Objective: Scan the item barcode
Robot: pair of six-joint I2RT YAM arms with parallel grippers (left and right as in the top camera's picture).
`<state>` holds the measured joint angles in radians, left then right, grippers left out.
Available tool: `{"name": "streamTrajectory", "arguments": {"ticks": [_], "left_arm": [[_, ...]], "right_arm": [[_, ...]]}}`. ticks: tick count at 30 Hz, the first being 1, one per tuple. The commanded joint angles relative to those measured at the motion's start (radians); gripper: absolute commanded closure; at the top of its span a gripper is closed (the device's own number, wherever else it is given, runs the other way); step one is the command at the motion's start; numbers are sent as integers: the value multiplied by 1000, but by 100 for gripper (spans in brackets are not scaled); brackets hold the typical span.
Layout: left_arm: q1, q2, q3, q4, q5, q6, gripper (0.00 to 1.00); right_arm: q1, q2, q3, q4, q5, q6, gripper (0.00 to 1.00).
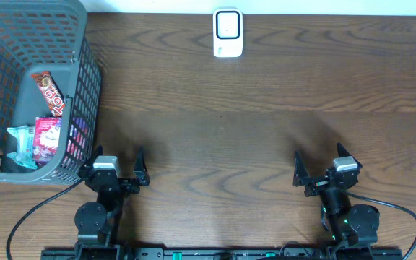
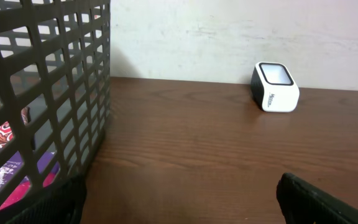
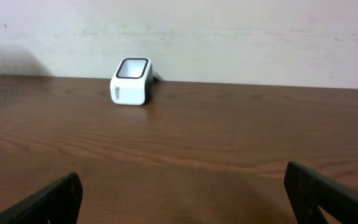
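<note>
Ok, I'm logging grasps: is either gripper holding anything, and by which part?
Nothing is held: the left gripper and right gripper are both open and empty.

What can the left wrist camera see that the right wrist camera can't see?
Only the left wrist camera sees the grey basket and the colourful snack packets showing through its mesh, plus the left gripper, which is open. Only the right wrist camera sees the right gripper, also open, and nothing else of its own. Both see the white scanner standing on the wooden table near the pale wall.
</note>
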<state>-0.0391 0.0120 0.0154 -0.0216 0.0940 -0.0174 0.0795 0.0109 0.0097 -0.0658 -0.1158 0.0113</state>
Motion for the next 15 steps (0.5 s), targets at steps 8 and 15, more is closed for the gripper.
{"name": "streamTrajectory", "arguments": {"ticks": [8, 15], "left_arm": [[8, -8, -11, -42, 3, 21, 2], [8, -8, -11, -42, 3, 21, 2]], "right_arm": [[0, -2, -4, -1, 2, 3, 1], [1, -2, -4, -1, 2, 2, 1]]}}
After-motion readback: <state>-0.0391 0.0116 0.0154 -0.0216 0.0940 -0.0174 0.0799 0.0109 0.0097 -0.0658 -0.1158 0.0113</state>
